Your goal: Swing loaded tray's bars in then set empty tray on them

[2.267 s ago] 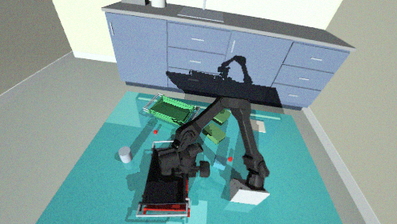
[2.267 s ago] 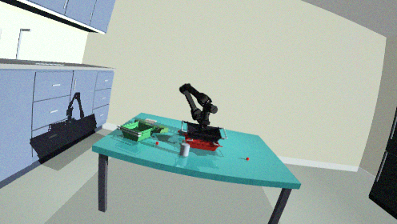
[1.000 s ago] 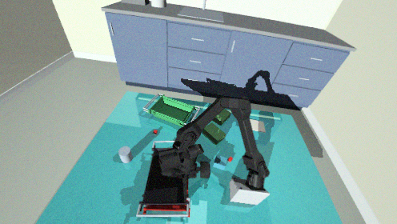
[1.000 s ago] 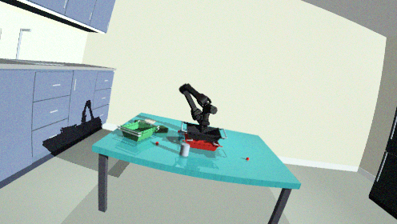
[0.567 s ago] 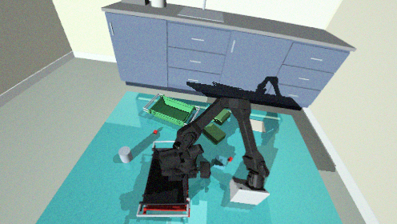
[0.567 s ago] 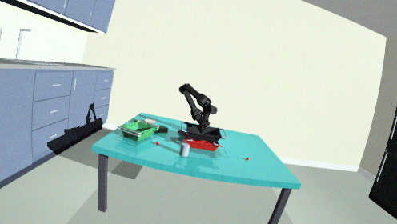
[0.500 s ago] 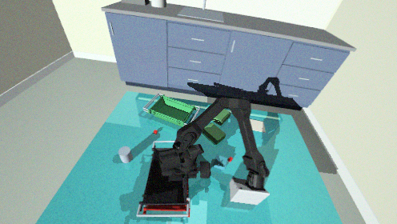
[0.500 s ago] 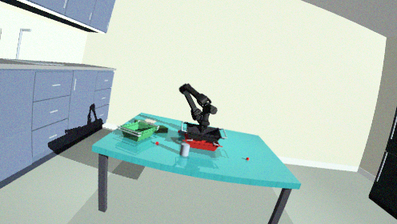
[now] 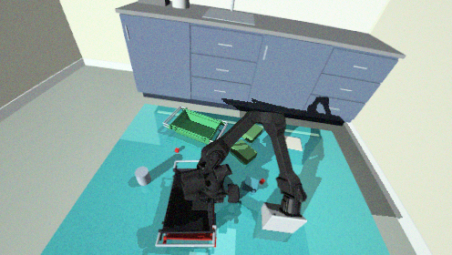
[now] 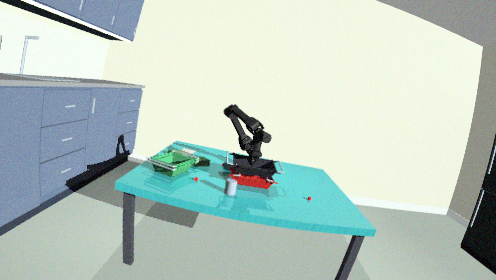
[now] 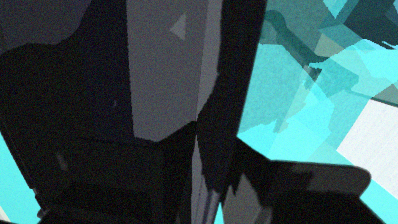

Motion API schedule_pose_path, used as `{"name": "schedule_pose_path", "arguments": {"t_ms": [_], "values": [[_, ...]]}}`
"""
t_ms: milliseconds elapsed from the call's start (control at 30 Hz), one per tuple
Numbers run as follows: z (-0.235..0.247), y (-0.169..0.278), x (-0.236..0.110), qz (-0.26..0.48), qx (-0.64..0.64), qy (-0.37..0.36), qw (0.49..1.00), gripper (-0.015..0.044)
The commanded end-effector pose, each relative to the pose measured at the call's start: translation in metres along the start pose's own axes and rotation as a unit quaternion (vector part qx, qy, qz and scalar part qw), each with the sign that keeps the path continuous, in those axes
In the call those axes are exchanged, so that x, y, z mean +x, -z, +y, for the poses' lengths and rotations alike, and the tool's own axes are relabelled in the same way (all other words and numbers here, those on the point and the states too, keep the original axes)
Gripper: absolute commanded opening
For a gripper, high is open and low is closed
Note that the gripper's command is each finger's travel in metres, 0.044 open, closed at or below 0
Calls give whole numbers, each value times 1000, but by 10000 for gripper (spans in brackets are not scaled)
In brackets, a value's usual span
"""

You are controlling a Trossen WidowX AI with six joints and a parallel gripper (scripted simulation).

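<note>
The loaded red tray (image 9: 188, 236) (image 10: 254, 181) stands near the table's front edge. An empty black tray (image 9: 187, 207) (image 10: 260, 165) (image 11: 75, 125) lies lengthwise over it and hides most of it and its load. My gripper (image 9: 218, 181) (image 10: 252, 159) is shut on the black tray's long side wall, near its middle. White wire bars show at the far end (image 9: 182, 162) and at the near end (image 9: 184, 245) of the stacked trays. I cannot tell which tray they belong to. The wrist view is filled by dark tray wall and fingers.
A green tray (image 9: 196, 125) (image 10: 172, 162) with wire bars lies at the back left. Two green blocks (image 9: 242, 151) (image 9: 251, 132) lie beside it. A grey cylinder (image 9: 142, 176) (image 10: 231, 186) stands left of the trays. Two small red markers (image 9: 177, 149) (image 9: 261, 181) lie on the table. The arm's white base (image 9: 282, 218) is at the right.
</note>
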State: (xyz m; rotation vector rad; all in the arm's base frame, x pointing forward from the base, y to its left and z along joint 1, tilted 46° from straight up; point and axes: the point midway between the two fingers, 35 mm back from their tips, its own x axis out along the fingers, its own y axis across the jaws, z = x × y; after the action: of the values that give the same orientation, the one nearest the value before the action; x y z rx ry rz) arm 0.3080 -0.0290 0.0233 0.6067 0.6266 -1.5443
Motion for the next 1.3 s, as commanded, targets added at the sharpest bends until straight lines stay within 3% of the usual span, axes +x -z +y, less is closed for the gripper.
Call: {"name": "schedule_pose_path", "arguments": {"t_ms": [0, 1267], "values": [[-6, -2, 7, 1, -3, 16, 1000, 0], [-9, -2, 15, 1, -3, 16, 1000, 0]]}}
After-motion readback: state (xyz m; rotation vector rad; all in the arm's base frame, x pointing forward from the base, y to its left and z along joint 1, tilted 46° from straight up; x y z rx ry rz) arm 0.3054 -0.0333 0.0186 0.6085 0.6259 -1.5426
